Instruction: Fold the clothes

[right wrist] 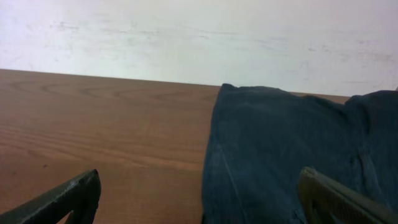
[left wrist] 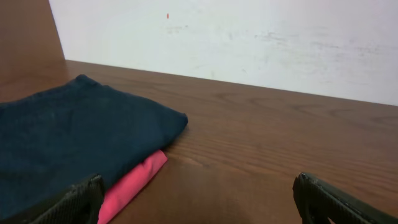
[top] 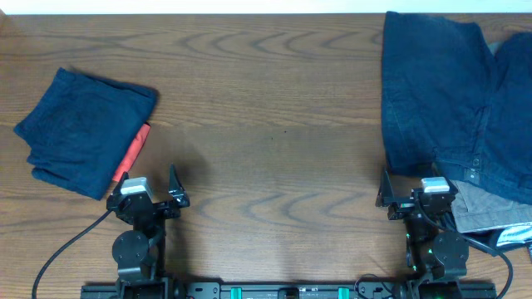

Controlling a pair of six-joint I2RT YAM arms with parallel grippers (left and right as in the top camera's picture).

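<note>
A folded dark navy garment (top: 83, 129) lies at the left of the table on top of a folded orange-red piece (top: 133, 152); both also show in the left wrist view, the navy garment (left wrist: 74, 140) over the red piece (left wrist: 134, 183). Unfolded navy denim-like shorts (top: 453, 91) lie spread at the right, also in the right wrist view (right wrist: 286, 155). Grey shorts (top: 490, 208) lie partly under them. My left gripper (top: 150, 198) is open and empty near the front edge. My right gripper (top: 413, 193) is open and empty at the near edge of the navy shorts.
The wooden table (top: 266, 124) runs to a white wall at the back (left wrist: 249, 37). A black cable (top: 62, 249) trails from the left gripper. A shiny light item (top: 515, 235) lies at the front right by the grey shorts.
</note>
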